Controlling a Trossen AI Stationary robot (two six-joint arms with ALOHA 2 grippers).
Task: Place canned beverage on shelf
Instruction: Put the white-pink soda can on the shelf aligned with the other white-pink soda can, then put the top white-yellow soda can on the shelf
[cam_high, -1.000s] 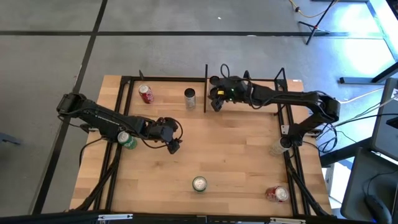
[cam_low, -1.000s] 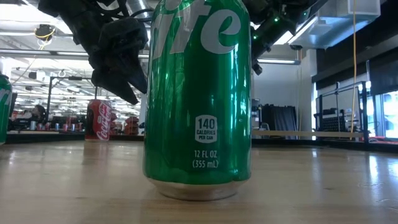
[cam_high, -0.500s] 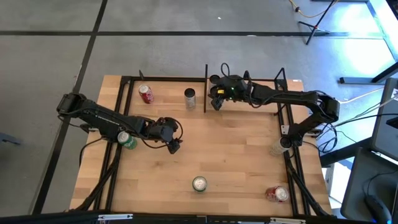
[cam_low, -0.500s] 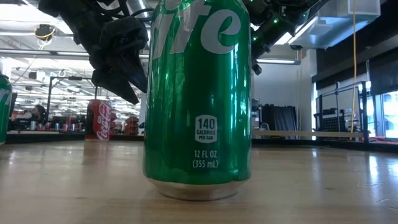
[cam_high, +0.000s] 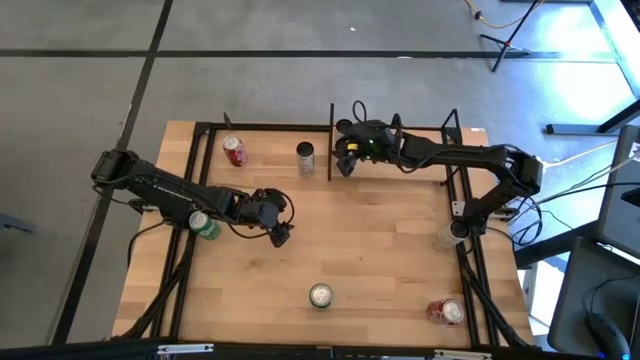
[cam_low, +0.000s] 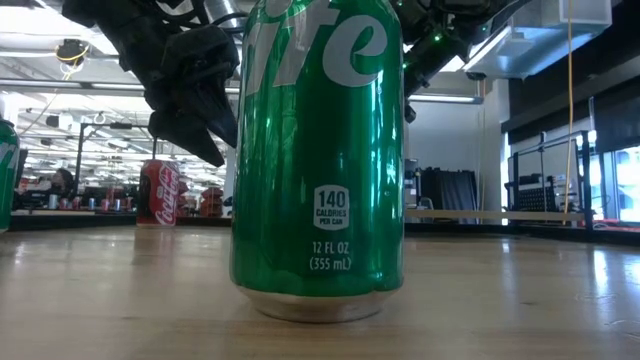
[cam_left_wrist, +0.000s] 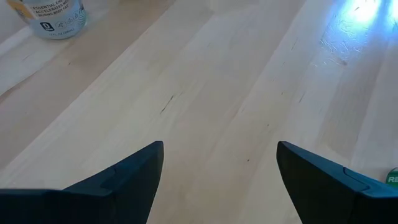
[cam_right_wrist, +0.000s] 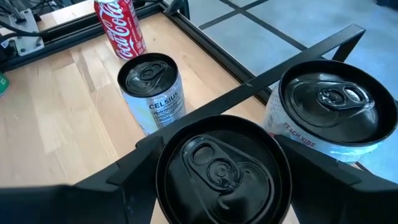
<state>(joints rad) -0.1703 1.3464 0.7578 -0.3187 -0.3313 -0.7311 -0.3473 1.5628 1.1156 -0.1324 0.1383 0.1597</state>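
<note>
Nearest of all, a green can (cam_low: 318, 150) stands upright on the desk (cam_high: 380, 260), well short of the shelf (cam_right_wrist: 311, 53) and untouched. Closer to the shelf but not at it, the left end effector (cam_high: 281, 236) waits over bare wood with its fingers spread wide and nothing between them. At the shelf itself, the right end effector (cam_high: 345, 165) hangs by the black dividing rod with its fingers opening around a dark-topped can (cam_right_wrist: 221, 171), standing upright with its lid facing the wrist camera. A peach-labelled can (cam_right_wrist: 326, 112) stands just beside that one, partly under the shelf's black rod. A silver Celsius can (cam_right_wrist: 151, 93) lies beyond the rod, and a red cola can (cam_right_wrist: 120, 25) is farther along the shelf. The step in hand looks like the release. To do it well, spread the fingers until they are clear of the can, then lift away upward, not sideways. A sideways drag could tip the can or knock its neighbour.
</note>
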